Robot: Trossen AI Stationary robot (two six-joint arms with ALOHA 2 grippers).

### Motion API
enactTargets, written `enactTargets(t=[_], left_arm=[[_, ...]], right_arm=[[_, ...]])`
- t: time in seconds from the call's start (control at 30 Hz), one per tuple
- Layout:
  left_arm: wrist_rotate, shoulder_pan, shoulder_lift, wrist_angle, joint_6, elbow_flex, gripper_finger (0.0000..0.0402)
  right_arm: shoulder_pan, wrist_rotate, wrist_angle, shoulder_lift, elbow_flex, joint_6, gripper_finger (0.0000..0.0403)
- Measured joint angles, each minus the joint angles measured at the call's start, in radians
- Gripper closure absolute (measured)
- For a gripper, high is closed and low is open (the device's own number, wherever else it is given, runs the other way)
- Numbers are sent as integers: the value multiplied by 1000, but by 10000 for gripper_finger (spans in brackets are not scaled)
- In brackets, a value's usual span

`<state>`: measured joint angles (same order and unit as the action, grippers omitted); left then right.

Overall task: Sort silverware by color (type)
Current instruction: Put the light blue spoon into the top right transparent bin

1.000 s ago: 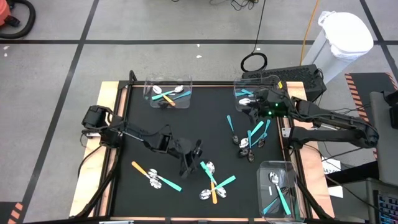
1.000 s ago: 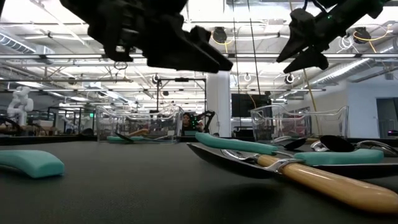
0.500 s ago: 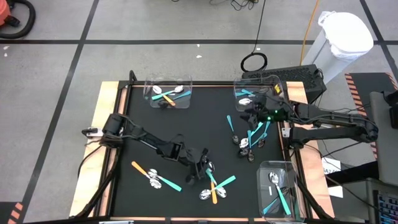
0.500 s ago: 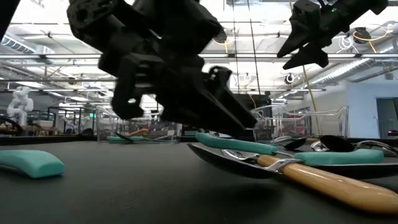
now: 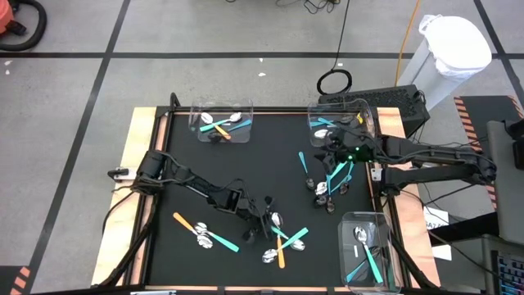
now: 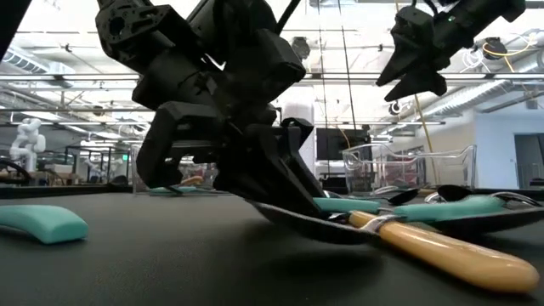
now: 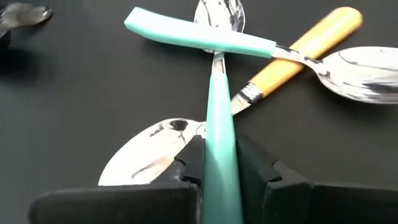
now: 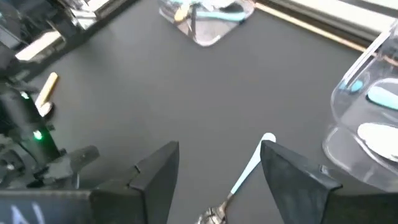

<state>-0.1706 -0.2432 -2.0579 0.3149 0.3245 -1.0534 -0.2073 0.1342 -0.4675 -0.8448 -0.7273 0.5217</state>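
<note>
My left gripper (image 5: pixel 260 221) is down on the black mat near its near edge, at a small heap of crossed spoons (image 5: pixel 282 239), shut on a teal handle (image 7: pixel 219 143). Another teal spoon (image 7: pixel 199 34) and an orange-handled one (image 7: pixel 305 43) lie across that spoon's far end. My right gripper (image 5: pixel 332 153) hangs open above the mat by the far right bin; a teal spoon (image 8: pixel 249 168) lies on the mat below its fingers. More spoons lie in a group (image 5: pixel 332 180) on the right and as a pair (image 5: pixel 201 232) on the left. My left gripper pinches the teal handle (image 7: pixel 219 168) of one spoon between its two fingers (image 7: pixel 189 160). The fingers lie along the handle, coming slanting down from the table's left. The spoon's head (image 7: pixel 219 12) lies under the crossing teal handle, and the spoon rests low on the mat.
Three clear bins stand at the mat's edges: far left (image 5: pixel 221 121), far right (image 5: pixel 337 119) and near right (image 5: pixel 368 250), each holding some spoons. A silver spoon head (image 7: pixel 149 155) lies right beside my left fingers. Bare mat (image 5: pixel 246 164) shows in the middle.
My left gripper has moved toward the near right and come down onto the heap of crossed spoons, where it now sits on a teal handle. My right gripper has shifted a little toward the near edge, away from the far right bin, and stays open.
</note>
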Motion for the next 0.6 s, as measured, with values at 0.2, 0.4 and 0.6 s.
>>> enactTargets(t=[0.2,0.4,0.6], left_arm=[[55,2,20,-24,-31,1,357],[117,1,97,-65,-31,1,354],[480,-28,192,-290,-30,1,355]], right_arm=[[14,-4,3,-70,0,0,181],[75,-34,65,-128,0,1,181],[132,-32,129,-155,0,-7,181]])
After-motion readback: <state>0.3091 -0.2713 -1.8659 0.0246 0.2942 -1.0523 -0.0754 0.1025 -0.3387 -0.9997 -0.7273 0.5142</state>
